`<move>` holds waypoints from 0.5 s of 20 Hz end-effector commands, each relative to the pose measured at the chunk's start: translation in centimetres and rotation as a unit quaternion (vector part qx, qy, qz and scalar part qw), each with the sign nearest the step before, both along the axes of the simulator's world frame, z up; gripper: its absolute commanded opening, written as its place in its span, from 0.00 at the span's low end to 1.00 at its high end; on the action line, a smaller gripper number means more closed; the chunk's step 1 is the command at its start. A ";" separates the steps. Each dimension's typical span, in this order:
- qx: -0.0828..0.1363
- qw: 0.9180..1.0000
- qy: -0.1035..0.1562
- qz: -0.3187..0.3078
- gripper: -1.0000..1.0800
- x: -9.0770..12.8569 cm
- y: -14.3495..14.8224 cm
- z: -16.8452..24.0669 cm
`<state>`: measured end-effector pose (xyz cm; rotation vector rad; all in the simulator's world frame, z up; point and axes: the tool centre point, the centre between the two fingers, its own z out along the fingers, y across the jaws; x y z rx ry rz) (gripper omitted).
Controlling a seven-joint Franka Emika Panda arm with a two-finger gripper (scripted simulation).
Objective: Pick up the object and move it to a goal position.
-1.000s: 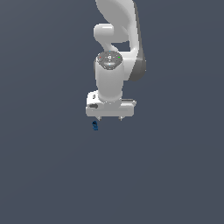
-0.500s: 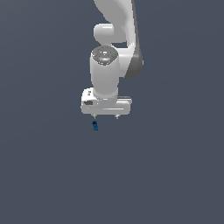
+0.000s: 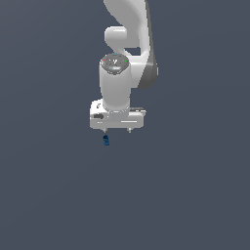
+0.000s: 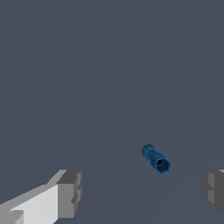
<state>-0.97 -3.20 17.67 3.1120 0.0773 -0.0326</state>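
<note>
- Object: a tiny dark blue dumbbell-shaped piece (image 3: 105, 140) (image 4: 156, 158) with knobbly ends, lying free on the plain grey counter (image 3: 195, 195).
- White robot hand (image 3: 117, 131) just above it, fingers (image 4: 69, 193) spread wide, gripping nothing.

My end effector (image 4: 142, 192) hangs spread wide above the grey surface (image 4: 96, 78), its fingers (image 4: 70, 192) apart, the small blue object (image 4: 156, 159) lying between them
</note>
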 end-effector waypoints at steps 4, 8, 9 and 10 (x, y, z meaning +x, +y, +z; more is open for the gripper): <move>0.002 0.999 0.000 0.032 0.96 -0.3 -0.8 -0.9; 0.004 0.998 0.000 0.065 0.96 -0.7 -1.6 -1.9; 0.004 0.997 0.000 0.075 0.96 -0.8 -1.8 -2.2; 0.005 0.996 0.000 0.085 0.96 -0.9 -2.1 -2.5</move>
